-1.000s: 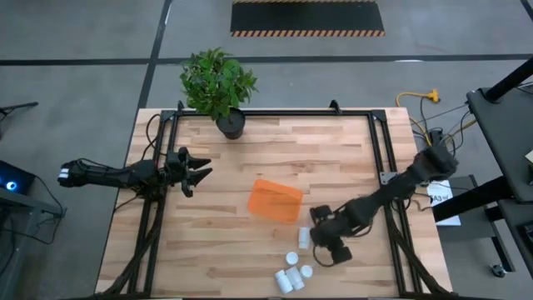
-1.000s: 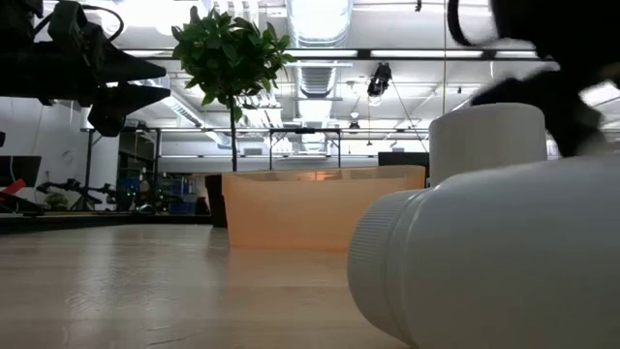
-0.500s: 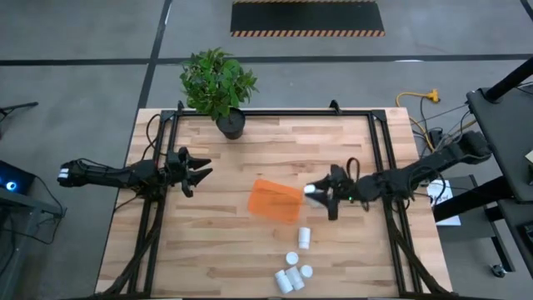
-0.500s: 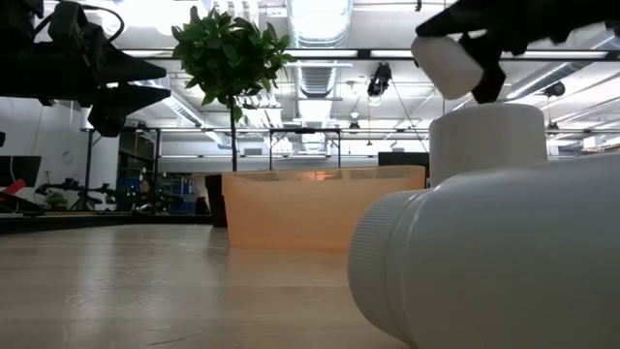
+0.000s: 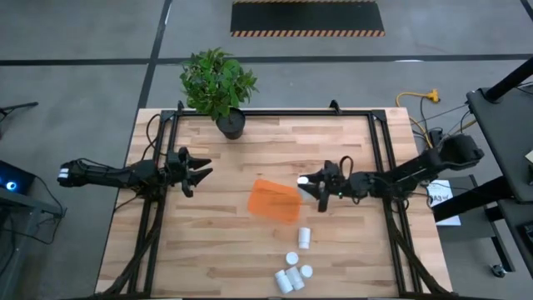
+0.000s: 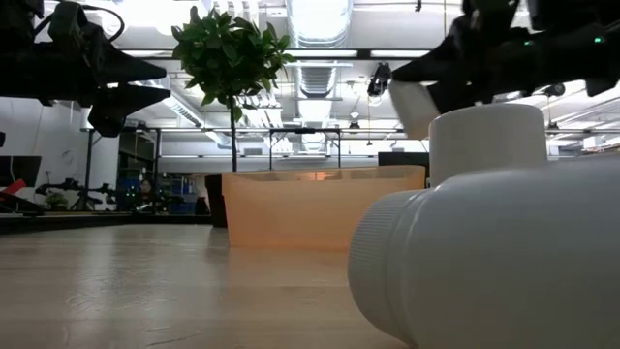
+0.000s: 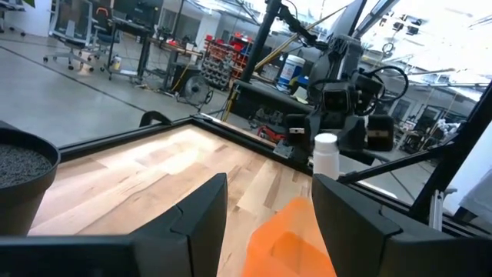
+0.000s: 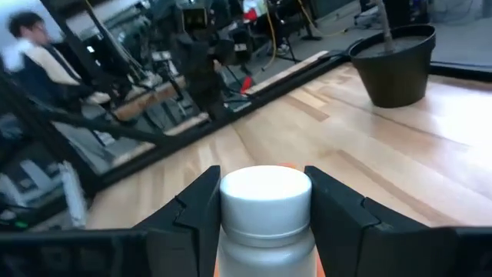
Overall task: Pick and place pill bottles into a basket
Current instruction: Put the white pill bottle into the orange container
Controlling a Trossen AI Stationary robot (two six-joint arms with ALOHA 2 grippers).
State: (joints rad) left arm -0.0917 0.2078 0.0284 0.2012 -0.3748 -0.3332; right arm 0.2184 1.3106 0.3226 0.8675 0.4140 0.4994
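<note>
Grey concrete floor [image 5: 75, 67] with a hazard-striped black mat [image 5: 306, 17]; bright ceiling lights [image 6: 320, 17] overhead.

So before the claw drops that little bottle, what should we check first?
1. Bottle held: ok, right claw grips a pill bottle between its fingers.
2. Claw above the basket: not ok, it hangs just beside the right edge.
3. Basket upright, open side up: ok.
4. Left claw out of the way: ok, waiting open far left.
5. Bottles left on the table: five, near the front edge.
</note>
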